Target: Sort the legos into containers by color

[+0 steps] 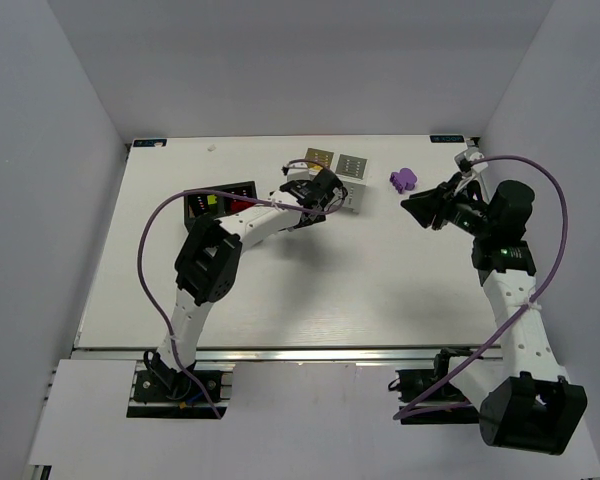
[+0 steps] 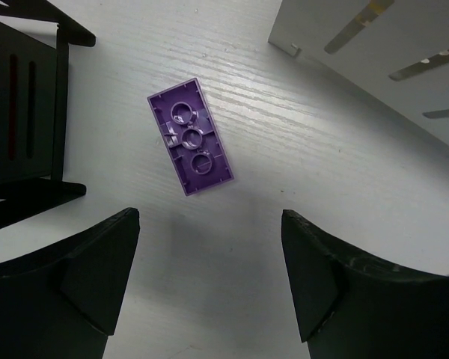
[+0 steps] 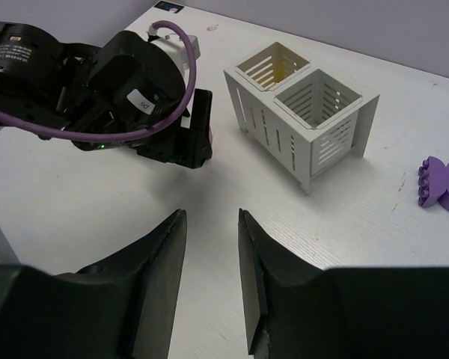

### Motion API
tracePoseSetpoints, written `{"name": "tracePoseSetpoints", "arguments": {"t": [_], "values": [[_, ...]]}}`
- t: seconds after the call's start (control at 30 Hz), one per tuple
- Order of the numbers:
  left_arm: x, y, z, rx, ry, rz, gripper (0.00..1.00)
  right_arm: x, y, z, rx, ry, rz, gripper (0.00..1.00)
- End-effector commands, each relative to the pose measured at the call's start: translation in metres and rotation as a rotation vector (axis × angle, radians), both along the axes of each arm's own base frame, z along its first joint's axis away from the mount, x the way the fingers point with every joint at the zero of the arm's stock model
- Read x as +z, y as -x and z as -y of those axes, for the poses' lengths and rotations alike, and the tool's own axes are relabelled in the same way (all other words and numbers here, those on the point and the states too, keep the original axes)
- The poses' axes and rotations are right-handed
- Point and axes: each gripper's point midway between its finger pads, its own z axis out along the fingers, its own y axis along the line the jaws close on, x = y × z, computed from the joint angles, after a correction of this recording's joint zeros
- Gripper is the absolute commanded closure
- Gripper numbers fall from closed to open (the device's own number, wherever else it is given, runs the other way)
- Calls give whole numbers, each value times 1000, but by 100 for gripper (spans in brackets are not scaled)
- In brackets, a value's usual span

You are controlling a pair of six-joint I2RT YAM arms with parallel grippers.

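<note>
1. Overhead, the left gripper (image 2: 209,262) hangs with jaws wide apart above an upturned purple lego (image 2: 191,137) near the white box (image 2: 374,60).
2. Right of that box, the right gripper (image 3: 212,224) has its jaws narrowly apart and empty.
3. More purple legos (image 3: 440,183) lie on the box's right.
4. The left arm's sticker (image 3: 135,97) is unreadable.

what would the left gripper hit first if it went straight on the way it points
Most likely the purple brick, lying underside-up on the table just ahead of the left gripper, jaws open. Depth is unclear, so maybe bare table.
</note>
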Motion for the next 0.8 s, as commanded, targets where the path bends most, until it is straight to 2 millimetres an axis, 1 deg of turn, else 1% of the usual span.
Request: {"name": "tracePoseSetpoints", "arguments": {"t": [0.0,0.03,0.07,0.1,0.13,0.2,0.23,0.27,0.3,0.4,0.5,0.57,0.77], "values": [[23,-17,-4,42,10,87,14,8,3,-1,36,-16,37,60],[19,-19,-9,50,3,82,14,7,3,0,35,-17,36,60],[15,-19,-10,48,-6,75,15,7,3,1,34,-19,36,60],[13,-21,-16,60,-13,70,15,6,2,2,32,-19,34,60],[11,-21,-17,61,-19,68,15,6,2,3,30,-21,31,59],[7,-25,-26,74,-21,65,16,5,1,5,24,-21,31,60],[3,-23,-26,68,-18,58,16,4,1,5,26,-22,28,59],[-2,-24,-31,72,-20,50,16,5,1,7,23,-21,33,59],[-3,-26,-28,62,-10,54,16,3,1,7,26,-23,29,59],[-11,-32,-31,59,3,43,17,1,0,7,31,-31,17,59],[-17,-34,-27,42,9,35,18,-2,-2,8,34,-35,5,59],[-20,-38,-29,44,13,33,18,-4,-2,9,35,-38,-1,59],[-27,-43,-21,15,24,27,19,-7,-3,10,40,-43,-9,58]]}}
